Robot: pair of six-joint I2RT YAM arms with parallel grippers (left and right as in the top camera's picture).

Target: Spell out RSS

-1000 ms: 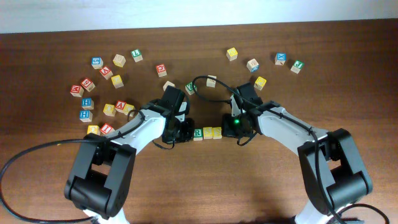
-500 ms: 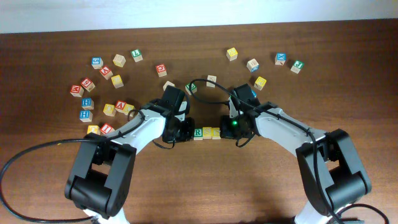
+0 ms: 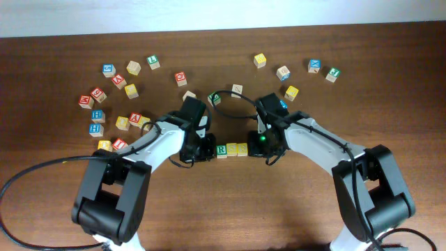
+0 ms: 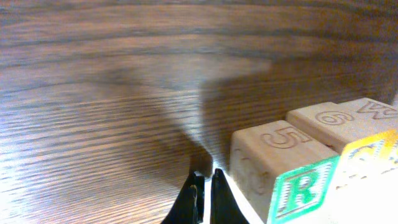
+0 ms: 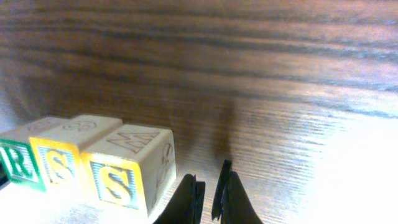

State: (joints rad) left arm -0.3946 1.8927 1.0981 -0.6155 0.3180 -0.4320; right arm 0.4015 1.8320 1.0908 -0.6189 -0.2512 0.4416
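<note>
Three cubes stand in a touching row at the table's middle: the green R cube (image 3: 221,149), then two yellow S cubes (image 3: 232,148) (image 3: 242,148). My left gripper (image 3: 208,148) sits just left of the R cube, shut and empty. In the left wrist view its tips (image 4: 205,190) rest beside the R cube (image 4: 303,190). My right gripper (image 3: 259,144) sits just right of the last S cube, jaws nearly together and empty. In the right wrist view its tips (image 5: 210,190) are beside the S cube (image 5: 115,177), with the other S (image 5: 58,165) and the R (image 5: 15,162) beyond.
Several loose letter cubes lie scattered at the back left (image 3: 113,79) and back right (image 3: 315,65). A green-lettered cube (image 3: 214,98) and a pale cube (image 3: 237,89) lie just behind the two grippers. A yellow cube (image 3: 291,92) lies behind the right arm.
My right gripper has hardly moved and is still at the end of the row. The left gripper and the three cubes have hardly moved.
</note>
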